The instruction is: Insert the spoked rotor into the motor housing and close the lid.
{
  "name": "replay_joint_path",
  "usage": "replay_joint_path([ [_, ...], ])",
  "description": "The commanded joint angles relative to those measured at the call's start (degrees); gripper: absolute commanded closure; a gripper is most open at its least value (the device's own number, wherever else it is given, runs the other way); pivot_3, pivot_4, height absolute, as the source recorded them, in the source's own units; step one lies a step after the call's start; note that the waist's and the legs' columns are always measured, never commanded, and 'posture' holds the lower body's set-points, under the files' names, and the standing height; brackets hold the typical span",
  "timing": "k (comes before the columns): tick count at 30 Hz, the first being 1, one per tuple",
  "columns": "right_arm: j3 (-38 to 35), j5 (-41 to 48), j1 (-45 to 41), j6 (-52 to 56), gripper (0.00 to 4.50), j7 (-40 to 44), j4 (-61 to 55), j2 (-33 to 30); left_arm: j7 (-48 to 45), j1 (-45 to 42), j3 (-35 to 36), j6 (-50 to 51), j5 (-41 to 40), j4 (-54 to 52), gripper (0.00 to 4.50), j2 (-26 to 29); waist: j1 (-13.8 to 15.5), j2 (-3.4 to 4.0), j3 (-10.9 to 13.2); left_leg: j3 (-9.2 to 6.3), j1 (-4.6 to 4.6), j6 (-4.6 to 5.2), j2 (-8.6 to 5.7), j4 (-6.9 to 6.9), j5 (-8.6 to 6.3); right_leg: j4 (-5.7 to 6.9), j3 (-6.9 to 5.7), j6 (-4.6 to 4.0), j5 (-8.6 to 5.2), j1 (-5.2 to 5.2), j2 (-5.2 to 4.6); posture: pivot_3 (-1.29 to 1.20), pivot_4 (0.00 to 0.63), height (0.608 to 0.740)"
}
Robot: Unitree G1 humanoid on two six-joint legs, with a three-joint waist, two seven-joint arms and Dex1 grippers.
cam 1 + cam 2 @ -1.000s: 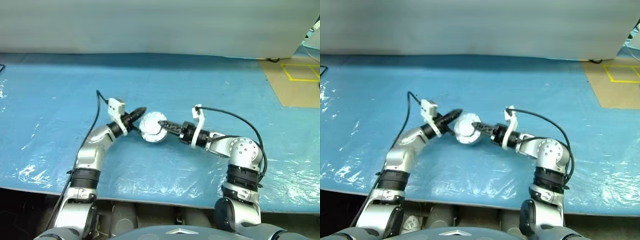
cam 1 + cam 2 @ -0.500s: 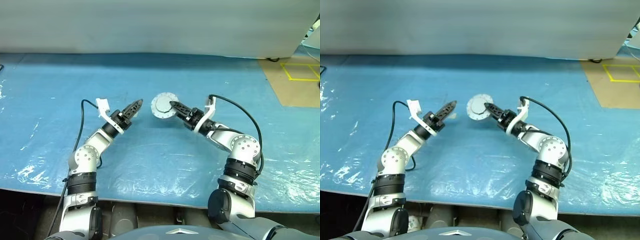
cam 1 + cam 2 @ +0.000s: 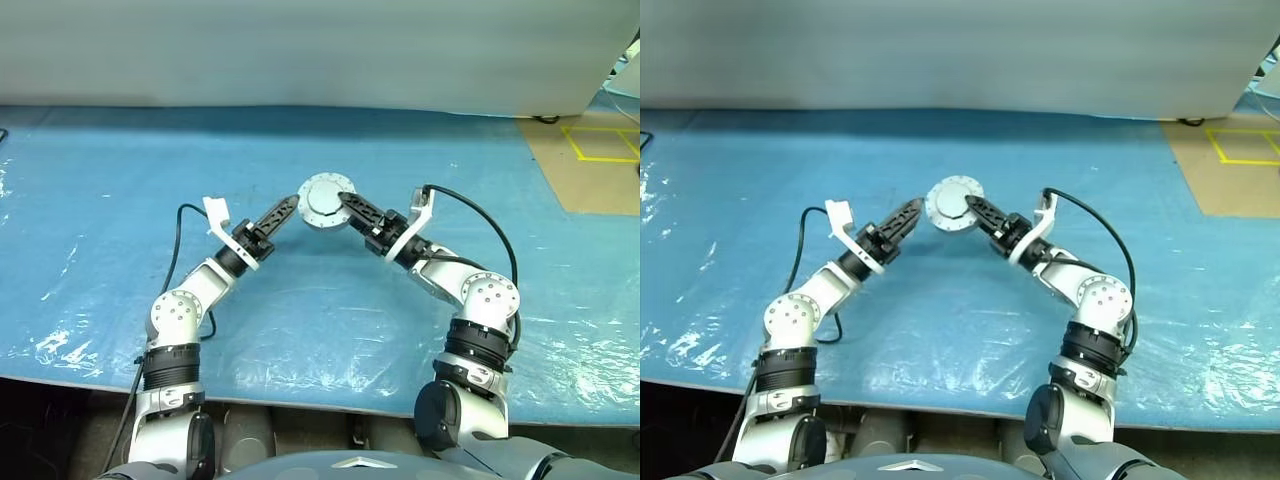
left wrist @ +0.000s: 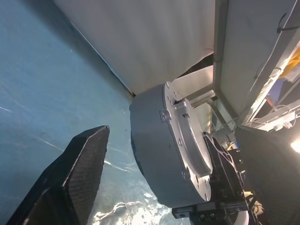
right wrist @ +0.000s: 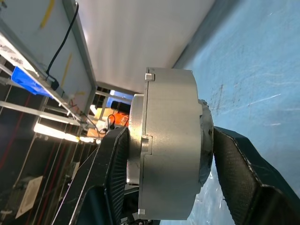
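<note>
My right gripper [image 3: 347, 207] is shut on the motor housing [image 3: 323, 201], a round silver drum held up above the blue table. Its flat bolted face is turned toward me. In the right wrist view the housing [image 5: 169, 154] sits edge-on between both black fingers [image 5: 111, 180], with a seam where the lid [image 5: 137, 154] meets the body. My left gripper [image 3: 284, 210] is open just left of the drum. In the left wrist view the housing [image 4: 157, 140] stands between its spread fingers [image 4: 77, 176], clear of the near one. The spoked rotor is hidden.
A crinkled blue plastic sheet [image 3: 120, 200] covers the table. A pale wall [image 3: 300, 50] runs along the back. At the far right lies a brown floor patch [image 3: 600, 170] with yellow tape. Black cables [image 3: 480, 225] loop from both wrists.
My left gripper opened and rolled, then came back beside the housing. The right gripper carried the housing up and away from me.
</note>
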Motion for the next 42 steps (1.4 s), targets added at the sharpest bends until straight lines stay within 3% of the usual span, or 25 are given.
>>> replay_joint_path([
  [1,1.9,5.2,-0.2,-0.5,2.04,1.8,-3.2,0.0,0.5,0.4,-1.5,0.6,-0.7,-2.5,0.03,-0.6,0.0,0.00,0.0,-0.01,-0.01,0.00,0.00,0.01,0.00,0.01,-0.01,0.00,0.00,0.00,0.00,0.00,0.150,0.740],
  [15,8.1,10.8,2.8,-0.2,2.04,3.3,-6.0,-2.0,0.3,-0.1,-3.8,1.0,1.2,-0.8,0.03,-0.8,0.2,0.00,0.0,-0.36,-0.16,0.00,-0.04,0.39,0.00,0.09,-0.13,0.11,0.06,0.11,-0.01,0.00,0.150,0.740],
  [22,10.5,13.2,4.0,0.0,2.04,3.1,-6.5,-2.5,0.3,0.2,-3.8,5.7,-2.9,-1.4,0.03,-0.7,0.2,0.00,0.0,-0.46,-0.20,0.00,-0.05,0.57,0.00,0.15,-0.15,0.13,0.08,0.16,-0.02,0.00,0.150,0.740],
  [25,10.9,13.4,4.1,-0.7,2.04,2.9,-6.4,-2.8,1.5,0.2,-3.0,6.4,-4.0,-0.5,0.63,-1.1,0.3,0.00,0.0,-0.50,-0.21,0.00,-0.05,0.64,0.00,0.16,-0.16,0.15,0.09,0.19,-0.02,0.00,0.150,0.740],
  [29,10.8,13.4,3.5,-1.6,2.04,3.1,-5.7,-3.3,1.0,0.4,-2.9,6.9,-5.2,-0.8,1.82,-0.9,0.2,0.00,0.0,-0.52,-0.24,0.00,-0.05,0.71,0.00,0.17,-0.15,0.16,0.10,0.19,-0.02,0.00,0.150,0.740],
  [42,9.0,17.5,1.4,-5.7,2.04,2.8,-4.1,-3.3,4.0,-1.8,0.3,5.9,-12.0,0.0,1.96,-3.9,0.3,0.00,0.0,-0.56,-0.27,0.00,-0.07,0.72,0.00,0.18,-0.16,0.18,0.10,0.20,-0.02,0.00,0.150,0.740],
])
